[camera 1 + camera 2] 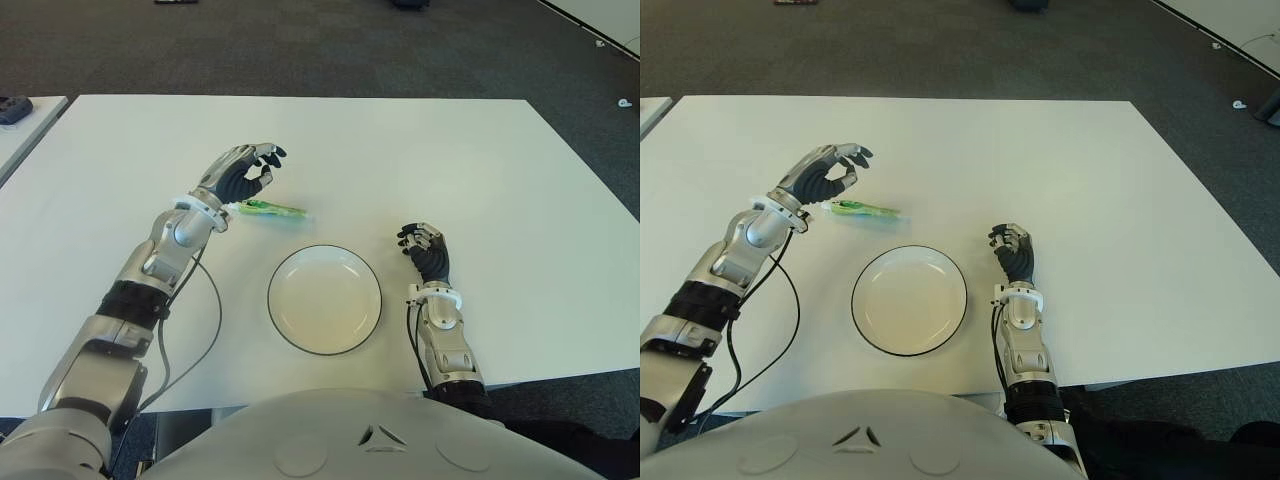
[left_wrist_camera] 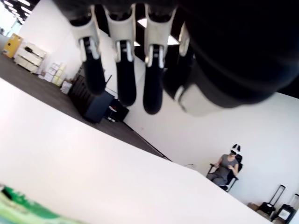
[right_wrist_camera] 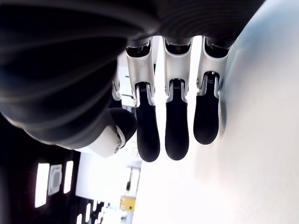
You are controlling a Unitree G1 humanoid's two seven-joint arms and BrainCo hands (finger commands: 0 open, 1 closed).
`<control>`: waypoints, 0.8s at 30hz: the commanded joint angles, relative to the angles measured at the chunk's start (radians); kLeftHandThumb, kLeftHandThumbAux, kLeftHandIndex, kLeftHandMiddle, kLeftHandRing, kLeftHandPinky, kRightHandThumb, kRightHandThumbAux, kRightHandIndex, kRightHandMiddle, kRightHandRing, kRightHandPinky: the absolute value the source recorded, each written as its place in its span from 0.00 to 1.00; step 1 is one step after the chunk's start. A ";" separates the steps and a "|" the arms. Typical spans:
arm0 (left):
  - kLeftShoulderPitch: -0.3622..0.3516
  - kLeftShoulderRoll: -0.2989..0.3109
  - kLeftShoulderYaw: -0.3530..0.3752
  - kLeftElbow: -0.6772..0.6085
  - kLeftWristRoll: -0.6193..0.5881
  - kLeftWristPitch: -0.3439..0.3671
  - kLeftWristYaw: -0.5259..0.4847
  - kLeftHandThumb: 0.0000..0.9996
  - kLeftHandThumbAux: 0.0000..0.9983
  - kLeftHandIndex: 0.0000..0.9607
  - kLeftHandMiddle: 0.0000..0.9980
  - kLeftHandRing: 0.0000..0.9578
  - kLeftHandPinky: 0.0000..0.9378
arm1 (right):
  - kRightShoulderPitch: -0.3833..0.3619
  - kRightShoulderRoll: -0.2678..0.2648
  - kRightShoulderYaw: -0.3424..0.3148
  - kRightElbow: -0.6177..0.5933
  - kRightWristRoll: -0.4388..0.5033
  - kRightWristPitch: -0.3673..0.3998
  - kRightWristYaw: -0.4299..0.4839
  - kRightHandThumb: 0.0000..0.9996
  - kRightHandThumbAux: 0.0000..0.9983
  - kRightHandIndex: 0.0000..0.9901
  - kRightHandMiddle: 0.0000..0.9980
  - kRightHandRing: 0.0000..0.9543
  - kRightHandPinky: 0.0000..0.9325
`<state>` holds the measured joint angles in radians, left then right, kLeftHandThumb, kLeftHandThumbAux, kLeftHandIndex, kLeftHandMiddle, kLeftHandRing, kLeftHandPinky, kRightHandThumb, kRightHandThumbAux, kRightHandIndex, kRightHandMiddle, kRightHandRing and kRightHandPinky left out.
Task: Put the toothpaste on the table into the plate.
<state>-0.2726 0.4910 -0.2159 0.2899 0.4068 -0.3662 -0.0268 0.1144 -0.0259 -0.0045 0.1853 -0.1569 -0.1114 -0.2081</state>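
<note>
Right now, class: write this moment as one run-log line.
left hand: open, above toothpaste | toothpaste: on table, outside plate | right hand: loosely curled, right of plate

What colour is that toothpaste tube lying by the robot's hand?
The toothpaste is green with some white, seen best in the left eye view, lying on the table beside the left hand.

White worktop (image 1: 420,160) in a carpeted room with white walls

Dark grey carpet (image 1: 330,50) surrounded the worktop, and the corner of a second pale table (image 1: 25,125) showed at the far left edge. A small dark object (image 1: 14,107) lay on that second table. In the left wrist view, white walls (image 2: 224,126) rose behind the worktop, a ceiling light (image 2: 144,22) glowed overhead, dark furniture (image 2: 96,102) stood against the wall, pale cabinets and boxes (image 2: 30,58) sat farther off, and a seated person (image 2: 225,167) wearing a headset occupied a chair near suitcases (image 2: 273,205).
</note>
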 commanded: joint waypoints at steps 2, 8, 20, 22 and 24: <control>0.087 -0.012 -0.009 -0.109 -0.044 0.001 -0.079 0.73 0.70 0.46 0.90 0.92 0.94 | 0.011 0.003 0.003 -0.015 -0.009 0.026 0.000 0.71 0.73 0.43 0.50 0.52 0.55; 0.122 0.004 -0.037 -0.174 -0.059 -0.050 -0.165 0.73 0.70 0.46 0.90 0.92 0.93 | 0.014 0.001 0.006 -0.022 -0.014 0.038 0.000 0.71 0.73 0.43 0.49 0.52 0.54; 0.161 0.035 -0.097 -0.236 0.018 -0.180 -0.227 0.72 0.70 0.46 0.91 0.92 0.91 | 0.014 -0.003 0.008 -0.024 -0.012 0.041 0.005 0.71 0.73 0.43 0.50 0.53 0.55; 0.162 0.038 -0.104 -0.244 0.029 -0.188 -0.238 0.72 0.70 0.46 0.90 0.92 0.90 | 0.014 -0.004 0.009 -0.023 -0.014 0.042 0.005 0.71 0.73 0.43 0.50 0.53 0.55; 0.161 0.041 -0.110 -0.252 0.040 -0.196 -0.247 0.72 0.70 0.46 0.90 0.91 0.90 | 0.014 -0.005 0.010 -0.023 -0.014 0.043 0.006 0.71 0.73 0.43 0.50 0.52 0.55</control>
<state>-0.1213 0.5154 -0.3094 0.0469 0.4214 -0.5512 -0.2456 0.1228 -0.0287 0.0010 0.1610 -0.1603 -0.0842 -0.2074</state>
